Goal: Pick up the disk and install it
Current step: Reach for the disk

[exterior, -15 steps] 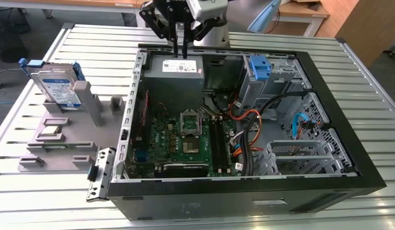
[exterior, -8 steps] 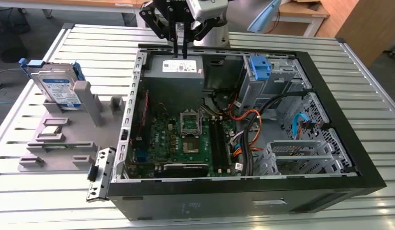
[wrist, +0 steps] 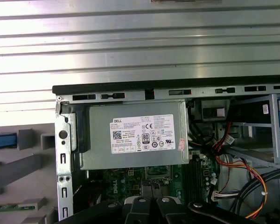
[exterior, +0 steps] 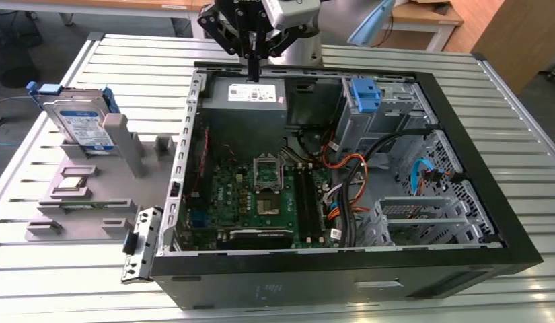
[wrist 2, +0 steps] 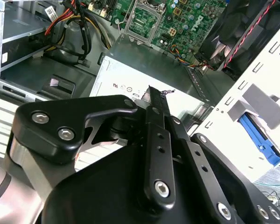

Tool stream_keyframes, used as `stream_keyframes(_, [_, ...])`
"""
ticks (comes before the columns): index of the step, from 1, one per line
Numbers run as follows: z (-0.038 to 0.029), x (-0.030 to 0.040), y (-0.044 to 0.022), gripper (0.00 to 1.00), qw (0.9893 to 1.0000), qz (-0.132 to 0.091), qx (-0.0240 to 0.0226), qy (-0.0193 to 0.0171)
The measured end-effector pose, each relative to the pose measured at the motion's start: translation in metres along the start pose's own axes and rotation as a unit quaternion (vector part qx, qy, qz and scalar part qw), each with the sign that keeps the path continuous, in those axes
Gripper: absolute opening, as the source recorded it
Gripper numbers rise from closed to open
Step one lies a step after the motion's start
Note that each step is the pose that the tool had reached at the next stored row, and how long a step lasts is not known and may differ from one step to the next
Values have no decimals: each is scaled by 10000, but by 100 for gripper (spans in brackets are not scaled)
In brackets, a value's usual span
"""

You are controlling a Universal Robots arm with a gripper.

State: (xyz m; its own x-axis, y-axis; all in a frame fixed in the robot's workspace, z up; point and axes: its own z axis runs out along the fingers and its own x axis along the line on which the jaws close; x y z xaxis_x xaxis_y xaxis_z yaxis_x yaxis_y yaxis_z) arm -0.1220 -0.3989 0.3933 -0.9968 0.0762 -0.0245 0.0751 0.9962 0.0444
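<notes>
Open black computer case (exterior: 349, 272) on slatted metal table (exterior: 62, 293), grey power supply (exterior: 248, 94) beside green motherboard (exterior: 250, 198) inside

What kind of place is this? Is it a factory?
Probably a robotics lab or workshop. A robot gripper hangs over an open computer case on a slatted metal table, the disk stands in a grey rack beside it, and wooden desks sit behind.

Matte black fingers (wrist 2: 155, 116) and linkages (silver hex screws) on a silver-grey arm (exterior: 295, 50).
</notes>
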Motion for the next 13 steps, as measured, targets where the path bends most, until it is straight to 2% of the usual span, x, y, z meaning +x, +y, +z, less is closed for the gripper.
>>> stream_keyframes(13, [0,5,0,10,10000,1,0,0])
